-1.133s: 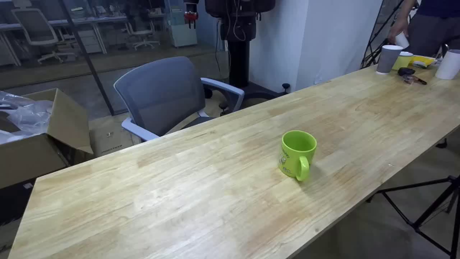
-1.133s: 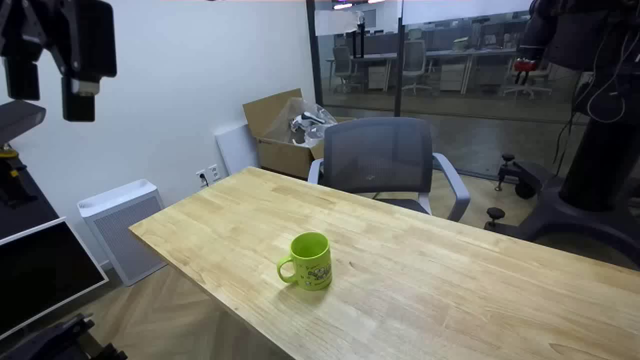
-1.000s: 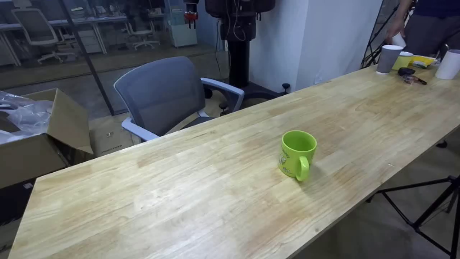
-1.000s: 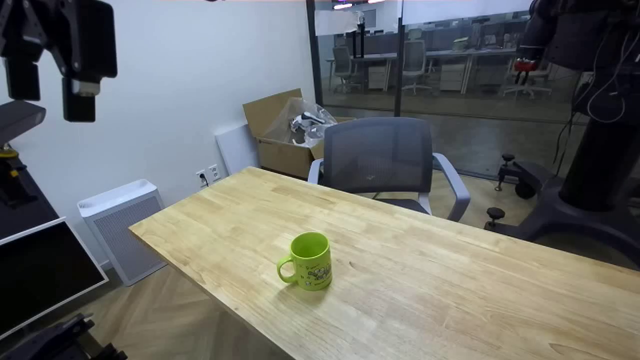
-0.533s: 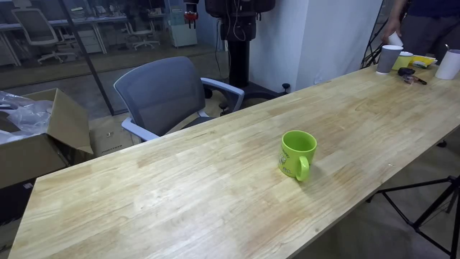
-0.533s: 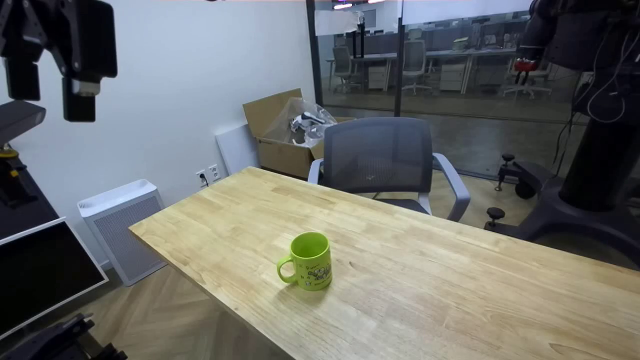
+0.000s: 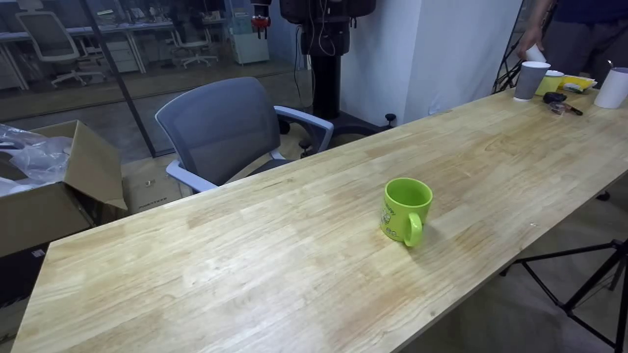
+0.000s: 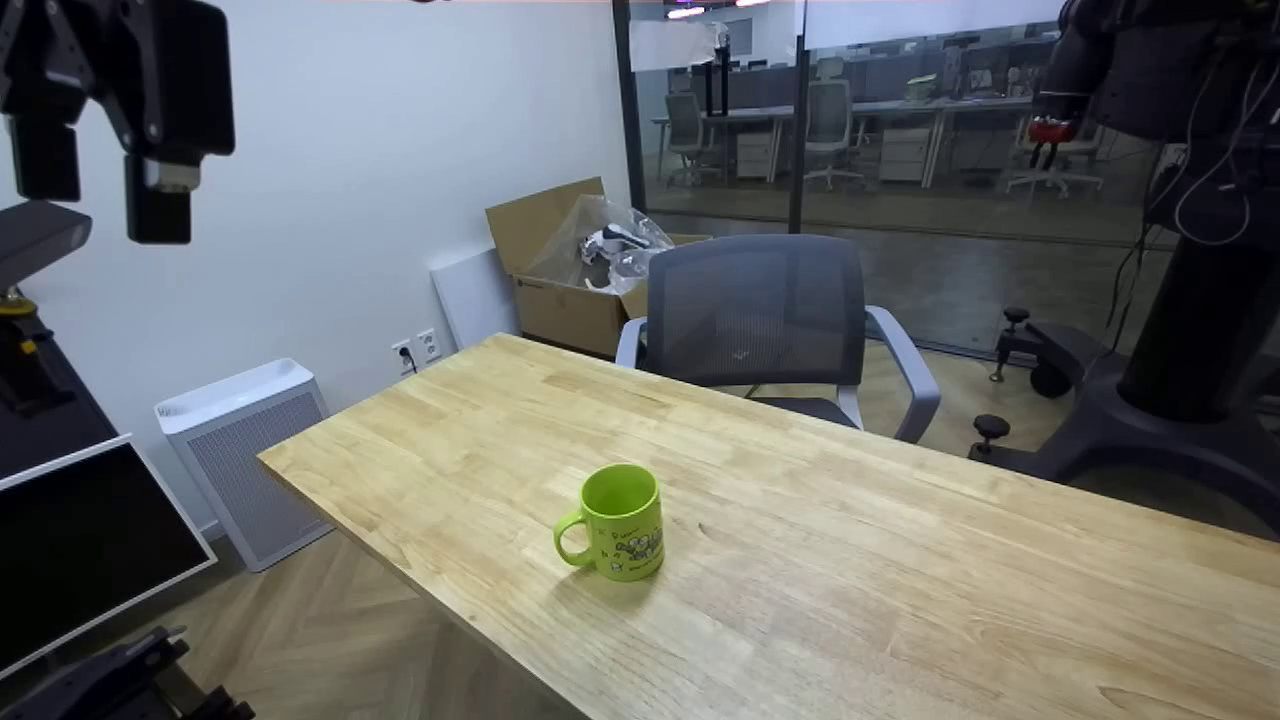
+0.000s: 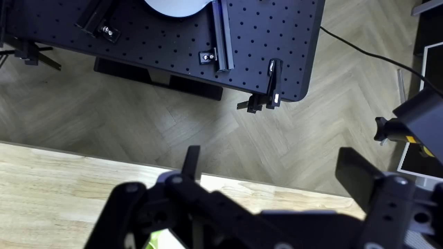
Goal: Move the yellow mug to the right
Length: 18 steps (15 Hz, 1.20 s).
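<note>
The yellow mug is lime-green and glossy, with a printed side and one loop handle. It stands upright on the wooden table in both exterior views. In the wrist view only a green sliver of the mug shows at the bottom edge, mostly hidden behind the gripper. My gripper hangs at the upper left of an exterior view, high and apart from the mug. In the wrist view the gripper's fingers are wide apart with nothing between them.
The wooden table has a grey cup, a yellow-green cup, a white cup and small items at its far end. A chair stands at the long edge. A black perforated platform stands apart from the table, with floor between them.
A person's hand holding a white cup at the far end of the table has shifted slightly left in an exterior view. The mug and my gripper have not visibly moved.
</note>
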Tool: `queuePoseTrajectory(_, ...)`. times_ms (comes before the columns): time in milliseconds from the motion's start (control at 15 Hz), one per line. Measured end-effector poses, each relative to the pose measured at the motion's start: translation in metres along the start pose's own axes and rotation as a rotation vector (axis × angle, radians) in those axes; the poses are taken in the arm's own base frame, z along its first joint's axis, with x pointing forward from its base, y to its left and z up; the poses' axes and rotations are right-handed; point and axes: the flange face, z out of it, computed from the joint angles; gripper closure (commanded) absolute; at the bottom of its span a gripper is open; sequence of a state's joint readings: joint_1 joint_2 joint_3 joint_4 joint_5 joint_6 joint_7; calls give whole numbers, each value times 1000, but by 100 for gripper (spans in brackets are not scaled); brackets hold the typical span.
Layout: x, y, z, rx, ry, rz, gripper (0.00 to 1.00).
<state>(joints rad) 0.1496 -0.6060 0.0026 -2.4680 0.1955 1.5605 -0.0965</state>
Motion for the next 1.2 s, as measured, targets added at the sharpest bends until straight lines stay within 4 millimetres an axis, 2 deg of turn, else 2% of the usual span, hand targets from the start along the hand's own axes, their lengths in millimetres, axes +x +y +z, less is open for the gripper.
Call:
queuePoseTrajectory(200, 2, 2, 0, -2, 11, 3, 0)
queuePoseTrajectory(467, 23, 19, -6, -24, 139, 34, 0)
queuePoseTrajectory(800, 60, 63, -9, -59, 295, 113, 0)
queuePoseTrajectory(1200, 101, 120, 21, -70, 341, 211, 0)
